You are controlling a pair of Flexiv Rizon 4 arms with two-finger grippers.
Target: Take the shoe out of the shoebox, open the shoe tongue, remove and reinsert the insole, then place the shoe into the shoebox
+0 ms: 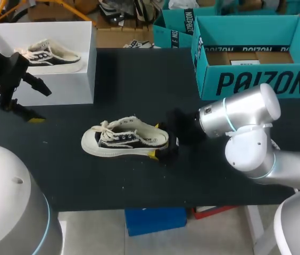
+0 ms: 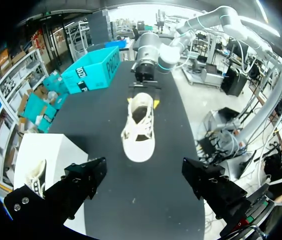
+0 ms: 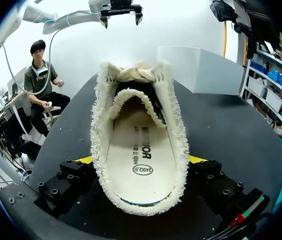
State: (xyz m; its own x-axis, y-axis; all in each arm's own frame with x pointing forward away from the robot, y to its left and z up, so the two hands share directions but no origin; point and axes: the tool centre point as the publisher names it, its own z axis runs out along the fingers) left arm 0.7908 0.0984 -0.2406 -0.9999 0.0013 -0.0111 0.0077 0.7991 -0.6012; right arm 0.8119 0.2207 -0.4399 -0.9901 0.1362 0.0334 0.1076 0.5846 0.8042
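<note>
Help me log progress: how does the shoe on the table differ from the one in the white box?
The table shoe stands on the black table, outside any box; the boxed shoe lies inside the white shoebox. The right hand grips the table shoe's heel from both sides; nothing touches the boxed shoe. Both are cream-and-black with frayed edges.

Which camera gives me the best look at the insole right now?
Right wrist view: it looks straight into the shoe onto the insole. Head view shows the shoe's side and only part of the insole; left wrist view, its toe and laces.
</note>
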